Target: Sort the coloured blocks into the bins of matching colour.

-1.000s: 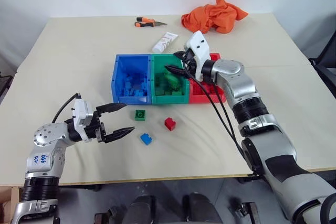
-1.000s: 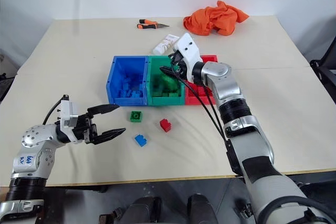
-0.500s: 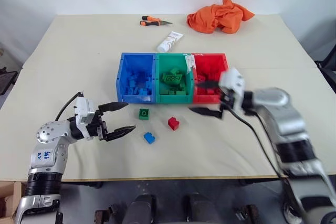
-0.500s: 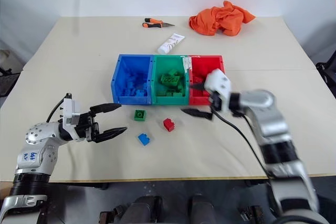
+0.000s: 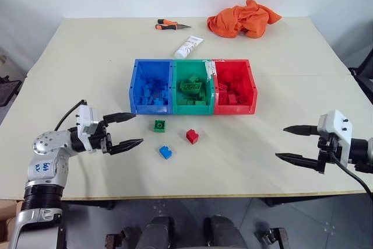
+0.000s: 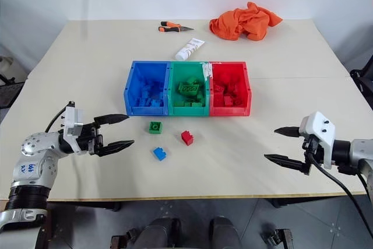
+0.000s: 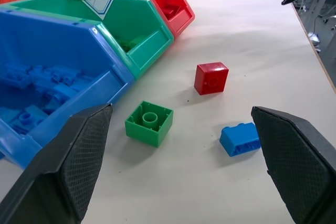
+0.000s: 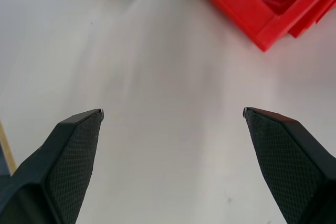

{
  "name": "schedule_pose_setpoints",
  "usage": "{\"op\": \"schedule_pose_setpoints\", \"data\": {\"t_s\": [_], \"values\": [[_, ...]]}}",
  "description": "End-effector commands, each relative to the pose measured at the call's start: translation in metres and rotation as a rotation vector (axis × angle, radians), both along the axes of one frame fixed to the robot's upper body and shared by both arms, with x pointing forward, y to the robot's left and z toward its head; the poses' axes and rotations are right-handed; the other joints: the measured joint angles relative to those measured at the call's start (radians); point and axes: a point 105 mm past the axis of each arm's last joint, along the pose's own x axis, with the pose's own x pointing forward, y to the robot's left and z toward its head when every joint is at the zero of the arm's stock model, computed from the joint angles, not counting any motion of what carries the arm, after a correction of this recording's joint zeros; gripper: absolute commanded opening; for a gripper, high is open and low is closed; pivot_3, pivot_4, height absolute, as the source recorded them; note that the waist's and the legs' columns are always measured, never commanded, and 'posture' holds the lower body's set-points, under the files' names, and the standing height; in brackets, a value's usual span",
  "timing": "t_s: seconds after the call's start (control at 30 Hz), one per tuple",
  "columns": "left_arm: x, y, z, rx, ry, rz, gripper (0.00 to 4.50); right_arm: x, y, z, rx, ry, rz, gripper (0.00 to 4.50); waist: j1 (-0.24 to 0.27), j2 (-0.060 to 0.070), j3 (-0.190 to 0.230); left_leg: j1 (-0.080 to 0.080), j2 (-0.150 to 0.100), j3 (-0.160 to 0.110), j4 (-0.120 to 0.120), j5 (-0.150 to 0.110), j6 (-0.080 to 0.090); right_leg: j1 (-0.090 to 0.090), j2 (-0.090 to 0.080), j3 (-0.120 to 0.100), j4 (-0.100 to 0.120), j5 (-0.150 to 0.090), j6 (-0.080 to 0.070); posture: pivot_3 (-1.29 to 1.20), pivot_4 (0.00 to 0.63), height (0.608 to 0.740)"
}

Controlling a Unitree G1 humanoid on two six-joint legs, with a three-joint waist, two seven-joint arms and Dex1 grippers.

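Observation:
Three joined bins stand mid-table: blue (image 5: 136, 77), green (image 5: 192, 106) and red (image 5: 252, 88), each holding bricks of its own colour. Loose on the table in front of them lie a green block (image 5: 159, 125), a red block (image 5: 192, 136) and a blue block (image 5: 165, 152). My left gripper (image 5: 127, 129) hangs open just left of these blocks, pointing at them, nothing between its fingers. My right gripper (image 5: 287, 142) is open and empty over bare table at the right, well away from the bins. The left wrist view shows the green block (image 7: 149, 123), red block (image 7: 211, 77) and blue block (image 7: 240, 139) ahead.
At the far side lie an orange cloth (image 5: 242, 18), an orange-handled tool (image 5: 168, 25) and a white tube (image 5: 187, 46). The table's front edge runs close below both grippers.
My right gripper has drawn back from over the green bin to the right front of the table and opened wider. A long green brick now lies in the green bin. The left gripper stayed put.

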Motion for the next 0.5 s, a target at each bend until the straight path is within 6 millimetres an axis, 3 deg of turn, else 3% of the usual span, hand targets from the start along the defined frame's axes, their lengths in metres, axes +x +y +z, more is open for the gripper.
{"op": "schedule_pose_setpoints", "data": {"t_s": [0.03,0.17,0.27,0.37,0.5], "values": [[0.0,-0.002,0.008,0.005,-0.041,-0.01,4.5,0.005,0.021,0.01,0.01,-0.045,0.06,4.46,0.0,0.0,0.0,0.0,0.0,0.0,0.0,0.0,0.0,0.0,0.0,0.0,0.0,0.0,0.0,0.0,0.15,0.74],[-0.002,-0.007,0.009,-0.003,-0.05,-0.017,4.5,0.027,0.085,-0.002,0.08,-0.024,0.218,4.46,-0.011,-0.001,0.0,0.0,0.0,0.0,0.0,0.0,-0.001,0.0,0.0,0.0,0.0,0.0,0.0,0.0,0.15,0.74],[-0.006,-0.01,0.009,-0.01,-0.054,-0.013,4.5,0.043,0.122,-0.016,0.072,-0.019,0.306,4.46,-0.014,0.0,0.0,0.0,0.0,-0.001,0.0,0.001,-0.001,-0.002,0.0,0.0,0.001,0.0,0.0,0.0,0.15,0.74],[-0.01,-0.01,0.01,-0.016,-0.059,0.0,4.5,0.054,0.154,-0.024,0.075,-0.021,0.386,4.46,-0.022,0.0,0.0,-0.001,0.0,-0.001,0.0,0.001,-0.001,-0.002,0.0,0.0,0.002,0.0,0.0,0.0,0.15,0.74],[-0.016,-0.007,0.009,-0.016,-0.058,0.031,4.5,0.065,0.178,-0.03,0.082,-0.023,0.435,4.46,-0.023,0.0,0.0,-0.002,-0.001,-0.004,0.0,0.001,-0.001,-0.002,0.0,-0.002,0.003,0.0,0.0,0.0,0.15,0.74]]}}
